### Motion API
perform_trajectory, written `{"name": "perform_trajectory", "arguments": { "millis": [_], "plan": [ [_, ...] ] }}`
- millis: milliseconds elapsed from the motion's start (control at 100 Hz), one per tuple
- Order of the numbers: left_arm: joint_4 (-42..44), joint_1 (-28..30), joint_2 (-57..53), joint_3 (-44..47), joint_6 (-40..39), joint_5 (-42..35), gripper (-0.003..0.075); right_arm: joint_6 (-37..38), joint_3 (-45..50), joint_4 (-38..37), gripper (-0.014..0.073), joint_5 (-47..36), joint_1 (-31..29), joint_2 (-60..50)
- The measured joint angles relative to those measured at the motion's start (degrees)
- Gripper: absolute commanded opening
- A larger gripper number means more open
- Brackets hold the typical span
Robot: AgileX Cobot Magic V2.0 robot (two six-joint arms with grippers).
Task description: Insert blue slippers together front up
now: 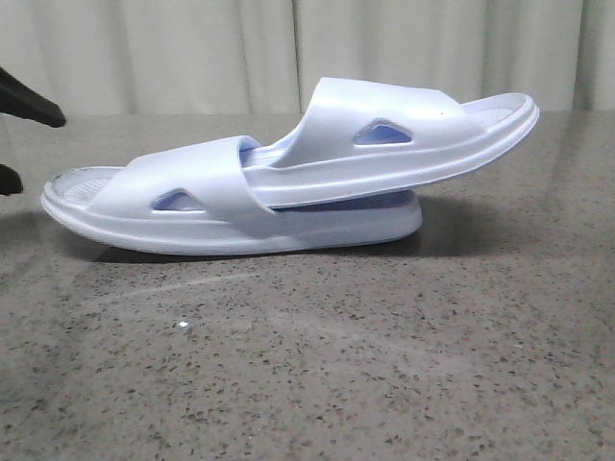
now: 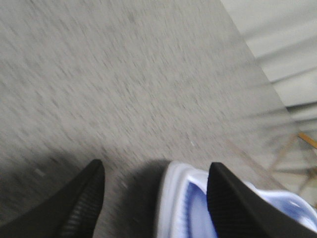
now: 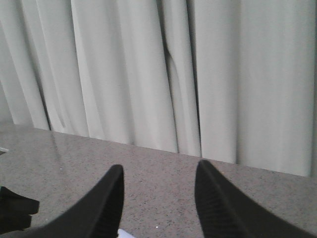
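Left hand (image 2: 156,198) at frame's left edge, fingers apart, empty. Blue slippers (image 1: 288,178) centre frame on table (image 1: 307,365), upper one threaded through lower one's strap. Likely light, springy foam; grasp at sole edge. Right hand (image 3: 158,198) open, empty.

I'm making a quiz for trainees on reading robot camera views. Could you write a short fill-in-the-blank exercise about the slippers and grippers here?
1. The upper slipper is pushed under the ____ of the lower slipper.
2. The lower slipper rests flat on the speckled grey ____.
3. The left gripper is open, with one end of a ____ showing between its fingers.
4. The right gripper is open and faces a pale ____ behind the table.

Missing words: strap; table; slipper; curtain
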Motion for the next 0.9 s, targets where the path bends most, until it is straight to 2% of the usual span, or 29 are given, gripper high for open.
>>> {"name": "perform_trajectory", "arguments": {
  "millis": [160,330,570,740,900],
  "plan": [
    [0.0,5.4,-2.4,0.0,6.0,-0.1,0.0393,0.0,1.3,-0.7,0.0281,-5.2,0.0,0.0],
    [0.0,8.0,-9.4,0.0,12.5,-0.3,0.0393,0.0,4.8,-1.0,0.0281,-10.8,0.0,0.0],
    [0.0,7.9,-22.2,0.0,22.2,-3.4,0.0392,0.0,6.7,-4.3,0.0281,-13.6,0.0,0.0],
    [0.4,7.5,-30.0,0.0,25.0,-6.4,0.0391,0.0,6.7,-6.3,0.0281,-13.7,0.0,0.0],
    [3.4,4.5,-36.8,0.3,26.0,-11.7,0.0391,0.0,7.3,-7.6,0.0281,-14.0,0.0,-0.6]
  ]
}}
